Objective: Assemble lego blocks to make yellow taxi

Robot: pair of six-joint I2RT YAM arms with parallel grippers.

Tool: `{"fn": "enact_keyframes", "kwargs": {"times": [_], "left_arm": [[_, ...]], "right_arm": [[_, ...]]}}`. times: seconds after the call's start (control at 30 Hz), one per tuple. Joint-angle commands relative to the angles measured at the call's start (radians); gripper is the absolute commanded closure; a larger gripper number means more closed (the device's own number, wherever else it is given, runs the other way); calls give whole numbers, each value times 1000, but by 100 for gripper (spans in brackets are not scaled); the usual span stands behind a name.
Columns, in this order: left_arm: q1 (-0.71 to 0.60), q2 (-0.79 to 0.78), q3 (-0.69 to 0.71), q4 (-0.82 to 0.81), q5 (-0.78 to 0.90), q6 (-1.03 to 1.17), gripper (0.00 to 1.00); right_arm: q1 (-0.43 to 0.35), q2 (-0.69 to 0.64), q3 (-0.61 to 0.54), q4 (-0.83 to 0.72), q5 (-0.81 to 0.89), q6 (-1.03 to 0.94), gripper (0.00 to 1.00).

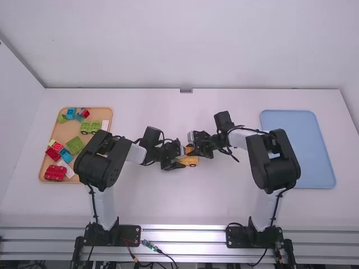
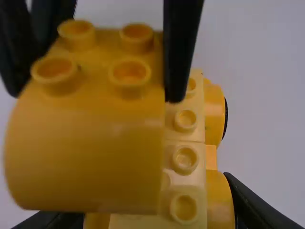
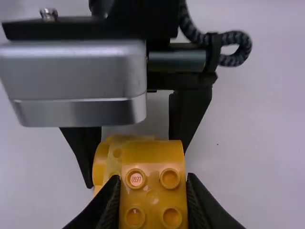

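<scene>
Left wrist view: yellow block (image 2: 86,162) clamped by right tool (image 2: 95,97), base (image 2: 195,126) by left tool (image 2: 150,205); seating could be spoiled by tilt.

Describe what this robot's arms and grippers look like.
The left arm and right arm match: white links, bulky rounded black joint housings, black cables alongside, and black bases. The left gripper and right gripper each have two slim black fingers that taper towards the tips. The left arm's wrist carries a silver-grey, round-edged box and a looped, dark, patterned cable.
</scene>
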Motion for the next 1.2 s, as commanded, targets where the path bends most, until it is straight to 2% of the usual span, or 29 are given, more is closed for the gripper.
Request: {"fn": "enact_keyframes", "kwargs": {"times": [0.0, 0.6, 0.8, 0.93, 1.17], "left_arm": [[0, 12, -10, -22, -94, 0, 55], [3, 12, -10, -7, -94, -7, 56], [3, 12, -10, -16, -95, -7, 56], [3, 12, -10, -20, -97, -7, 56], [3, 12, -10, -22, -97, 0, 56]], "right_arm": [[-8, -6, -39, 25, -3, 74, 99], [-13, -6, -44, 30, -26, 99, 100], [-51, -6, -40, 16, -112, 52, 100], [-72, -27, -40, -49, -138, -13, 100], [-40, -54, -41, -76, -95, -14, 100]]}}
